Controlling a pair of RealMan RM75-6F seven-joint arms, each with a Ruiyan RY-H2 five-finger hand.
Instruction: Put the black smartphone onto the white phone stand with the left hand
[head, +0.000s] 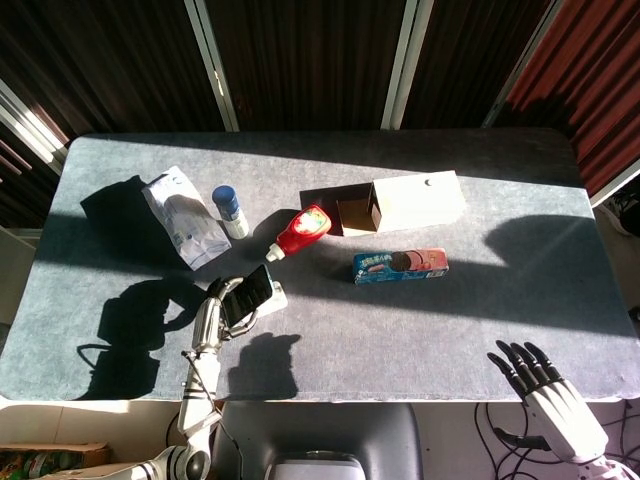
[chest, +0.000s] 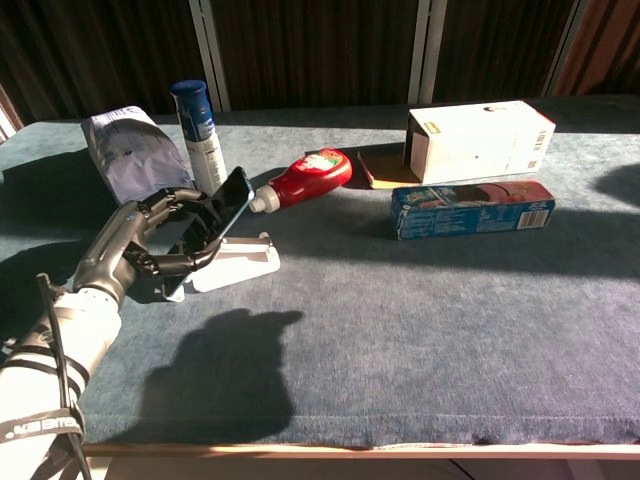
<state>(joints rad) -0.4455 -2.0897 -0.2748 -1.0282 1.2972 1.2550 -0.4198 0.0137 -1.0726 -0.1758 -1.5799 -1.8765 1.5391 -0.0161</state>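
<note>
The black smartphone (chest: 212, 226) leans tilted over the white phone stand (chest: 238, 259), its top edge raised toward the red bottle. My left hand (chest: 152, 240) grips the phone from behind and below, fingers wrapped around its lower edge. In the head view the smartphone (head: 251, 293) sits above the stand (head: 271, 297) with my left hand (head: 222, 305) beside it. Whether the phone rests on the stand I cannot tell. My right hand (head: 545, 385) hangs off the table's front right corner with fingers spread, holding nothing.
A red squeeze bottle (chest: 305, 177) lies just beyond the stand. A blue-capped can (chest: 198, 135) and a white pouch (chest: 130, 152) stand at the back left. A white carton (chest: 478, 139) and a blue biscuit box (chest: 472, 208) lie to the right.
</note>
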